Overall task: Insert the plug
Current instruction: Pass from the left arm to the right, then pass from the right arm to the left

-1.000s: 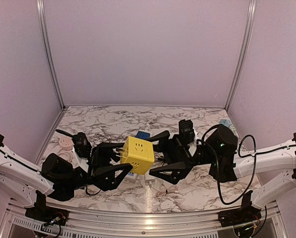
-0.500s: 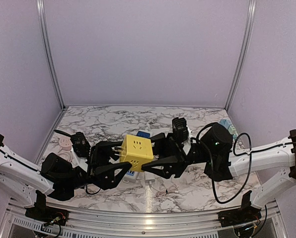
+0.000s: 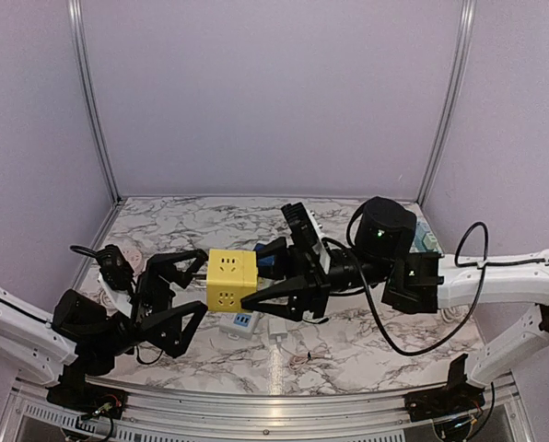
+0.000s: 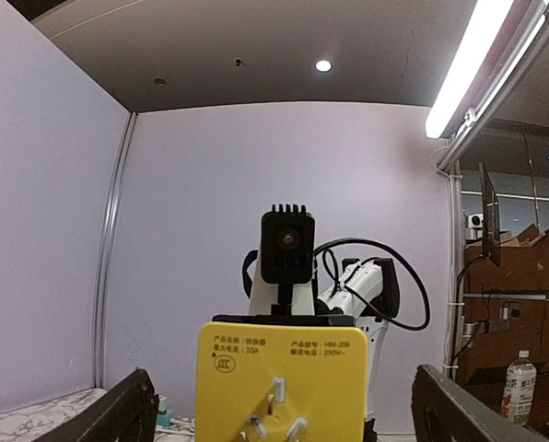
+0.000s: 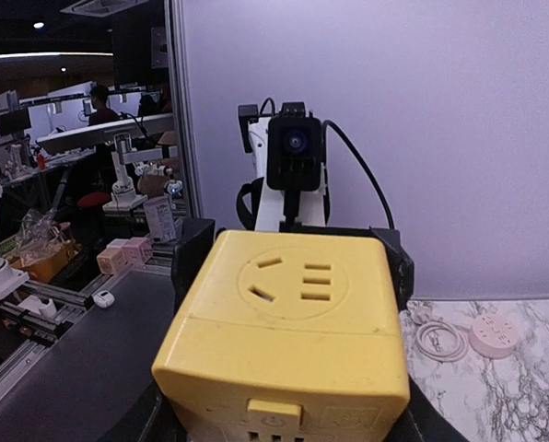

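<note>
Top view: the yellow plug cube (image 3: 230, 279) hangs above the tabletop (image 3: 210, 230), between both arms. The right pincer (image 3: 261, 274) is clamped on it from the right. The left pincer (image 3: 201, 284) stands wide apart, flanking its left end without touching.

Left wrist view: its prongs (image 4: 274, 398) point straight at the left pincer.

Right wrist view: the socket face (image 5: 288, 276) looks toward that camera.

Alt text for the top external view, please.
The right gripper holds a yellow cube adapter in the air above a marble table. The left gripper faces it from the opposite side, jaws wide open and not gripping.
</note>
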